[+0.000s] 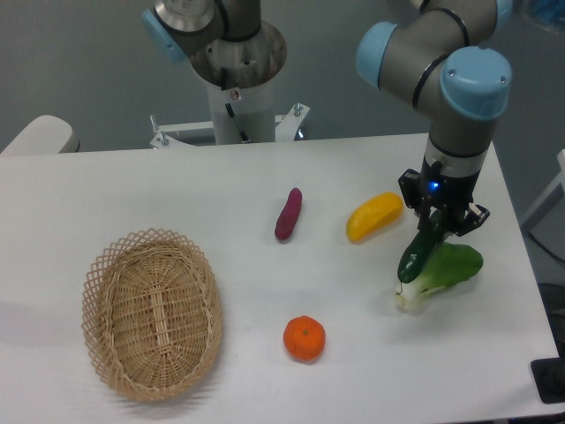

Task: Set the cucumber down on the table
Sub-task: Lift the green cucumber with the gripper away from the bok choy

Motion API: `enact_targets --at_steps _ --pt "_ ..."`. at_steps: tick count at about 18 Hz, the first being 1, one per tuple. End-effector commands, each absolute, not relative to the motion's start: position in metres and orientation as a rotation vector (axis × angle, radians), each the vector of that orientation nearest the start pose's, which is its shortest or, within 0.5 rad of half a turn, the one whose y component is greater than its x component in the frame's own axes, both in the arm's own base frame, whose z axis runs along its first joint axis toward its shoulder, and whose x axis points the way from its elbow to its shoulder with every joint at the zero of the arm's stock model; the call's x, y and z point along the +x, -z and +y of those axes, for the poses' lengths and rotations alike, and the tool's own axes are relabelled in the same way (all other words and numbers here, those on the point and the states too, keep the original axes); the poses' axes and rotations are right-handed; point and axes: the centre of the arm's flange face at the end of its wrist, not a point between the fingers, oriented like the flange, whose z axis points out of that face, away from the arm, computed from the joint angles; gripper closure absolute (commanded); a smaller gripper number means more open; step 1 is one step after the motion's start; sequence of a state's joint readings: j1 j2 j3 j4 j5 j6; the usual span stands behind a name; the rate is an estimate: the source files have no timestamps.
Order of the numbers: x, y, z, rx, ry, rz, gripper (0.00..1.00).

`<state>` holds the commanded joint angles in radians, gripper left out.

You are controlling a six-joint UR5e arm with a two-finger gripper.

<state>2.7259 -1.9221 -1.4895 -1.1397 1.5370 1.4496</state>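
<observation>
Camera view: cucumber (418,253) between closed jaws.

Dark green glossy cucumber (419,254), white tabletop (132,190), tan open-weave wicker basket (152,314), orange mandarin (304,338), purple sweet potato (289,214), yellow vegetable (373,216), green-leaf white-stem bok choy (446,272).
</observation>
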Motion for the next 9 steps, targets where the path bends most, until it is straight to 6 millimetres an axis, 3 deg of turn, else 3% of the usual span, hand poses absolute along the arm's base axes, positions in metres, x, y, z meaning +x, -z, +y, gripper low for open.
enact_targets --at_steps 9 --pt "-0.524 -0.359 0.397 -3.034 -0.189 0.446 0.82"
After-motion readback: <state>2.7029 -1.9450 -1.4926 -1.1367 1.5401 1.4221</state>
